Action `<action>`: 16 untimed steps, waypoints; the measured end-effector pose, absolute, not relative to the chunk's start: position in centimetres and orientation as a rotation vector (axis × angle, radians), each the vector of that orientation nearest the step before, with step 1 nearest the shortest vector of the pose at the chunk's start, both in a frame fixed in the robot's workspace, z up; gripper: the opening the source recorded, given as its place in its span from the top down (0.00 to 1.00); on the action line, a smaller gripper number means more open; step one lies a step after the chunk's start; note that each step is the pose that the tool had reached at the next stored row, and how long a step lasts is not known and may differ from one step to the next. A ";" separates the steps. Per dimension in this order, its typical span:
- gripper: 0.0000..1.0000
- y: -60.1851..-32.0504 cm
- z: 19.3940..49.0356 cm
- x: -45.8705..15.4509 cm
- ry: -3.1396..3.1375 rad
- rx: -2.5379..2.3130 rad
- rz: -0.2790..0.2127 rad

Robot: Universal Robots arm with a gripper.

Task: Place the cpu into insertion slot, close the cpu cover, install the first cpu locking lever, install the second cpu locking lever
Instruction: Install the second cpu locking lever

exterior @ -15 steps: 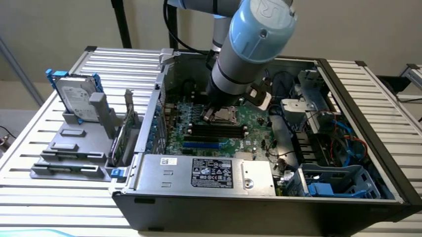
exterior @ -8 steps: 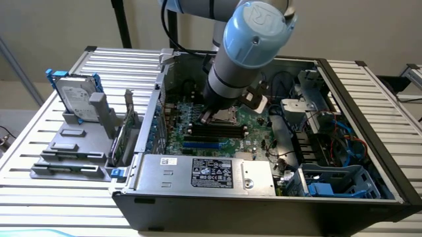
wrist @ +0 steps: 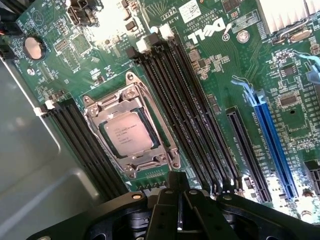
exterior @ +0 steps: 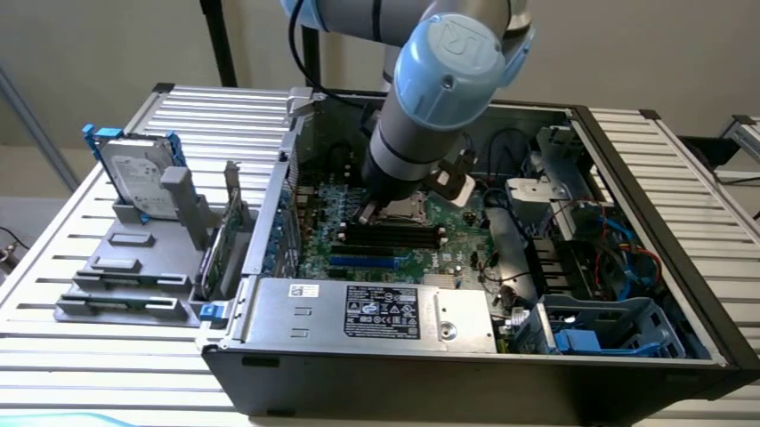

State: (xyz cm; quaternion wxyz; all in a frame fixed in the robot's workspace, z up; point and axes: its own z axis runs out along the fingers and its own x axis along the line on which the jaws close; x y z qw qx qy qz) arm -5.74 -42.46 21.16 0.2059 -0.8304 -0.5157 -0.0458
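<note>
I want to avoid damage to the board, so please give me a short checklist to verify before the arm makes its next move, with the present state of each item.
1. The cpu sits in the insertion slot: ok, it lies flat inside.
2. The cpu cover is down over the chip: ok, the metal frame lies around the chip's face.
3. Locking levers engaged: cannot tell from these views.
4. The gripper carries nothing: ok, nothing is seen at its fingers.
5. The gripper is apart from the memory slots: cannot tell, its tip appears close to their ends.
6. The arm is clear of the case wall: ok in the exterior view.
</note>
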 end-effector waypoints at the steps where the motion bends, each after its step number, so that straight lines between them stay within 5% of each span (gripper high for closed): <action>1: 0.89 -42.3 21.1 -5.8 -1.438 -2.314 -0.130; 16: 0.89 -41.9 22.3 -6.1 -1.453 -2.330 -0.144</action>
